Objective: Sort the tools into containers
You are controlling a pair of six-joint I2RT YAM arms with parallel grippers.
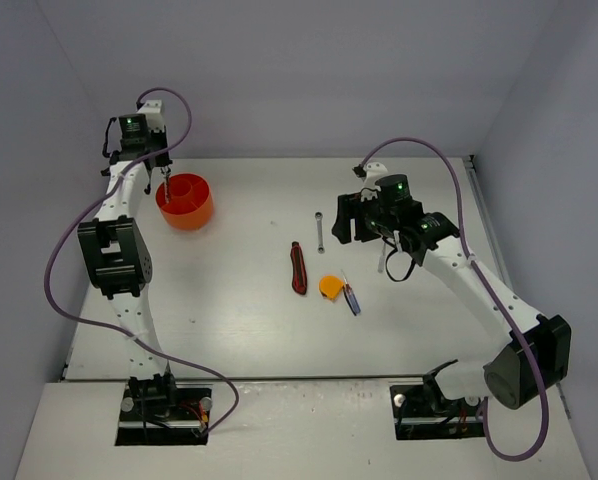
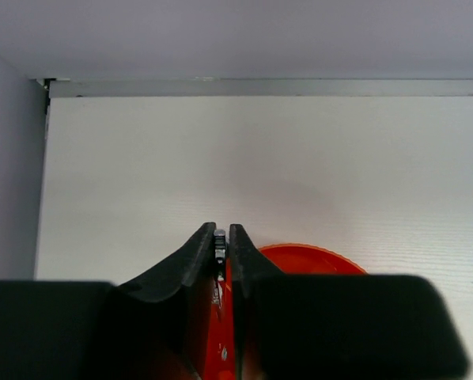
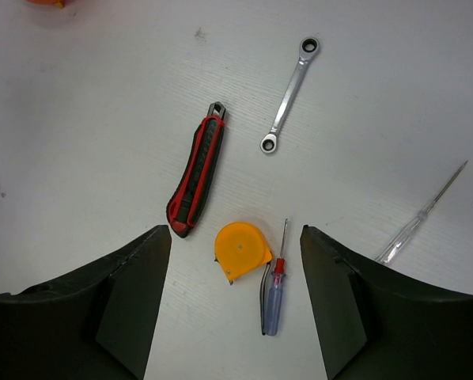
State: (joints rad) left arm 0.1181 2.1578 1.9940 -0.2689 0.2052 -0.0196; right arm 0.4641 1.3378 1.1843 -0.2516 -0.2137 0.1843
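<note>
Left gripper (image 2: 221, 232) pinched shut on a thin silver wrench (image 2: 219, 244), held over the glossy round orange-red tub (image 2: 315, 257) at the far left of the matte white table (image 3: 102, 119). Right gripper (image 3: 235, 234) spread wide, empty, above a flat ring-ended wrench (image 3: 290, 93), a long red-black tool (image 3: 195, 170), a round orange tape measure (image 3: 241, 249) and a slim blue-red screwdriver (image 3: 274, 297).

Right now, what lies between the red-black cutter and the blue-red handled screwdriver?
The round orange tape measure, as the right wrist view shows.

- Soft, even light from above — the white table (image 1: 239, 320) reads bright.
- Faint shadows hug the tape measure (image 3: 240, 247).
- Close fingers (image 3: 126, 309) look dark, soft-edged.
</note>
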